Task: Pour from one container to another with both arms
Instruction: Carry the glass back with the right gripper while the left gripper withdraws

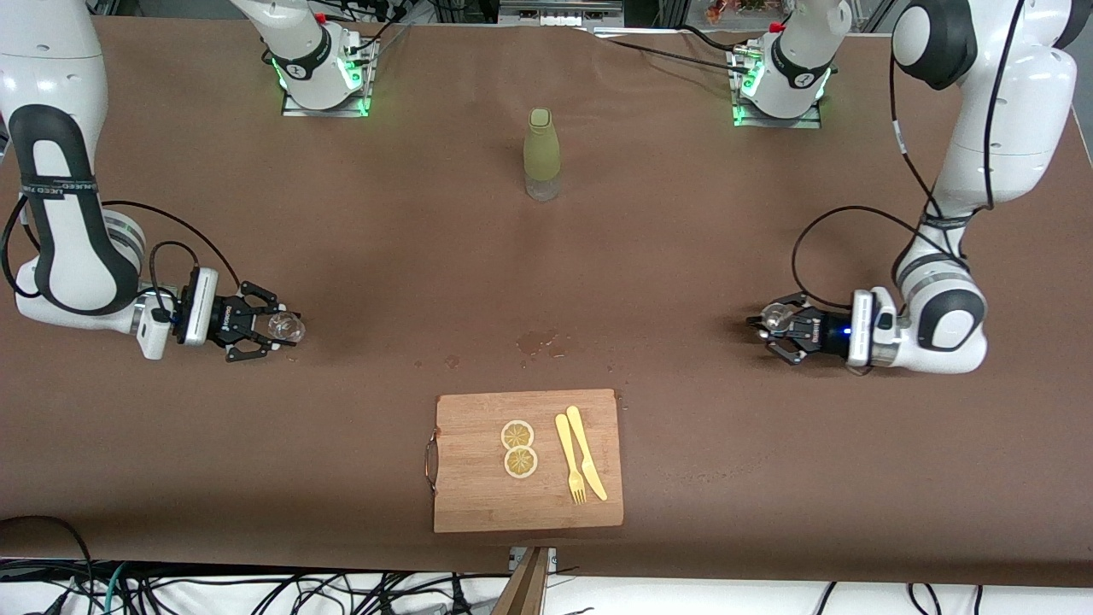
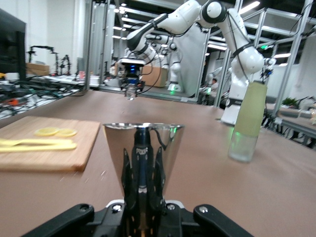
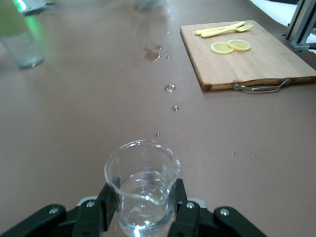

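Nearest the front camera lies a wooden cutting board [image 1: 528, 461] with two lemon slices [image 1: 518, 448] and a yellow knife and fork [image 1: 580, 454]. From above, each gripper's load is only a small glint. The left wrist view shows the left gripper [image 2: 141, 195] clamped on a shiny metal cone cup [image 2: 143, 150]; the right wrist view shows the right gripper [image 3: 143, 207] clamped on a clear glass [image 3: 142, 182] holding water. A green bottle [image 1: 542, 154] stands on the counter [image 1: 384, 222] between the bases, and spilled drops [image 1: 540, 343] lie just above the board.
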Robot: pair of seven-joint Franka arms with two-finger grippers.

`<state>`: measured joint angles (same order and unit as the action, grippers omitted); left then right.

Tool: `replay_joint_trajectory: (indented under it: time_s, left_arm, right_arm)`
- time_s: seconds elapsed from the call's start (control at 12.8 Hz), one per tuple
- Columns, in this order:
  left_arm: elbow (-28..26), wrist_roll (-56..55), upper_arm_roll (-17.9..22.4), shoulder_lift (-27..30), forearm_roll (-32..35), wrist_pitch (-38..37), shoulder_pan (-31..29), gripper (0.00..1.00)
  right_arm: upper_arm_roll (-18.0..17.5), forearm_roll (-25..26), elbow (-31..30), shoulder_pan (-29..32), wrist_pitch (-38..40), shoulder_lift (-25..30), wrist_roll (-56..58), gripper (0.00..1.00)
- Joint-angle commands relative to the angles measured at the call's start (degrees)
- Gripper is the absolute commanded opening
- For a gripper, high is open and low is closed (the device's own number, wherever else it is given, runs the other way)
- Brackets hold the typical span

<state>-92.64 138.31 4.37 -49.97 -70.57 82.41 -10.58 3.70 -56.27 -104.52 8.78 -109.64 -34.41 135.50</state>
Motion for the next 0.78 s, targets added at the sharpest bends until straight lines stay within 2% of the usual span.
replay_joint_trajectory:
  time_s: [0.0, 0.16, 0.7]
  left_arm:
    - [-1.1, 2.5, 3.7, 1.3, -0.6, -2.2, -2.2, 0.0]
    - [-1.2, 4.9, 6.8, 0.6, -1.4, -4.2, -2.6, 0.0]
    - [-1.3, 17.1, 7.3, -4.7, -4.1, -7.8, -5.2, 0.0]
  right_arm:
    - [-0.7, 0.6, -0.7, 3.1, 0.9, -1.0, 6.8, 0.29]
    - [-0.7, 1.2, -0.7, 4.6, 1.0, -2.5, 9.2, 0.29]
    - [-0.6, 1.2, -0.2, 6.4, 0.9, -6.0, 13.6, 0.34]
